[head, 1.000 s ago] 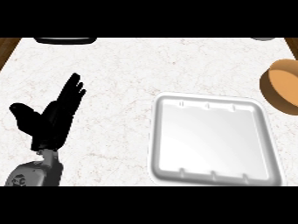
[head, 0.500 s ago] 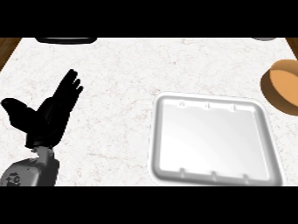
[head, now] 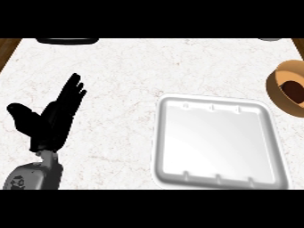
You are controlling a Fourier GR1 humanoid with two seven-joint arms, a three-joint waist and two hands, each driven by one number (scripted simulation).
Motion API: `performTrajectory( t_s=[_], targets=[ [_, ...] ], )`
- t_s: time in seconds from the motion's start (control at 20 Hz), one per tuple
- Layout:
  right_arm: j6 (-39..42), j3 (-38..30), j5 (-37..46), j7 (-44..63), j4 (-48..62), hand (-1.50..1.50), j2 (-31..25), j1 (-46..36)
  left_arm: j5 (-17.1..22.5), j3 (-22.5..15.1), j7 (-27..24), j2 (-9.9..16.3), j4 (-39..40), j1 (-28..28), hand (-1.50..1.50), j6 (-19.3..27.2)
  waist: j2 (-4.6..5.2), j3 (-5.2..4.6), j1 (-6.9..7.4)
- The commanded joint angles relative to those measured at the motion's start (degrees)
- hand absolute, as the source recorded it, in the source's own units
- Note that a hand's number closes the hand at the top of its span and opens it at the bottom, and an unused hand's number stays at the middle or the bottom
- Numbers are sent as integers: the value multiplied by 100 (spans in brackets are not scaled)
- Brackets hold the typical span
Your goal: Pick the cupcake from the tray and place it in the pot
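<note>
Apparently a dark brown shape (head: 295,91) sits inside the orange pot (head: 281,85), left hand (head: 49,120) fingers straight.

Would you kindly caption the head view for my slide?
Left hand open beside a white tray; an orange pot holds something dark.

Counter: white marbled stone top (head: 147,71) with brown wooden edges at both sides.
Far edge, left: dark flat object (head: 67,40), partly cut off.
Far edge, right: small grey object (head: 270,39), barely showing.
</note>
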Motion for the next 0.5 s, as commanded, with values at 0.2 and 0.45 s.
performTrajectory(
  t_s=[0.2, 0.45],
  targets=[
    [-1234, -1063, -790, -370, 194, -150, 159, -299, -172, -203, 134, -103, -298, 130, 0, 125, -24, 6, -34],
    [-1517, -1499, -1040, -821, 550, -150, -312, -47, -25, -60, 252, 20, -553, 231, 0, 35, -22, 5, -42]
  ],
)
